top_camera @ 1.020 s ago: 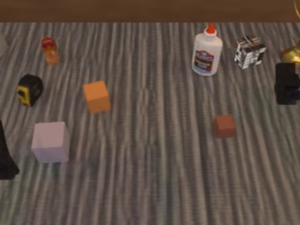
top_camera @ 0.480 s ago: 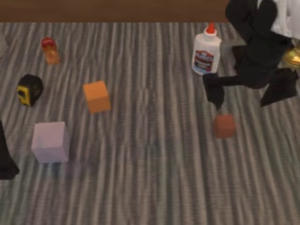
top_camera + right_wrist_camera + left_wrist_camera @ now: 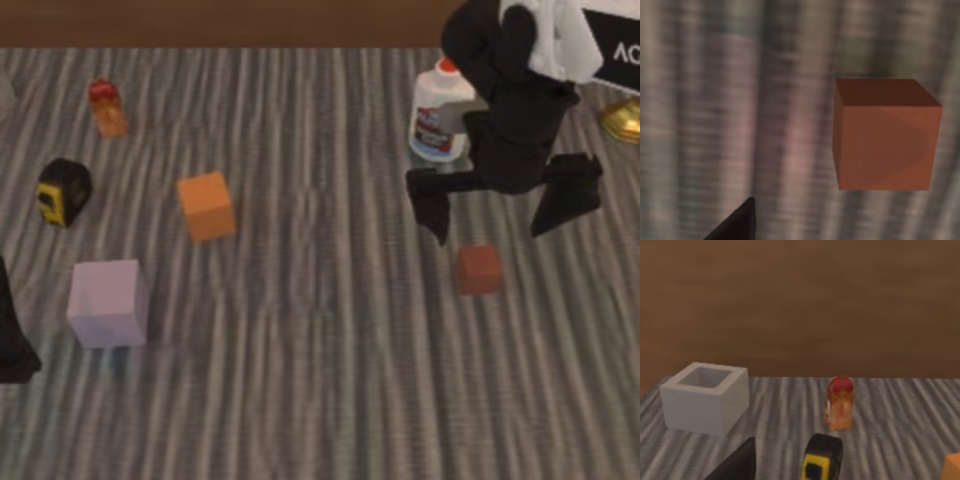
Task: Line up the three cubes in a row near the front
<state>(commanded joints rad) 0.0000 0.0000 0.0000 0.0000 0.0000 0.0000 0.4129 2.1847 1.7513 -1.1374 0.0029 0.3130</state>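
Toward the right edge of the tabletop [image 3: 330,400], the right gripper [image 3: 495,215] hangs with its two fingers spread wide, holding nothing, just behind the small reddish-brown cube [image 3: 480,269]. In the right wrist view this cube [image 3: 886,134] is near but not between the fingers. The orange cube [image 3: 206,205] and the pale lilac-pink cube [image 3: 108,302] stand well apart from it, near the left edge, not in a row. The left gripper [image 3: 12,345] is parked at the left edge; I cannot tell its state. I judge the reach for the first cube is in hand; next the gripper must come over the cube, go down and close on it.
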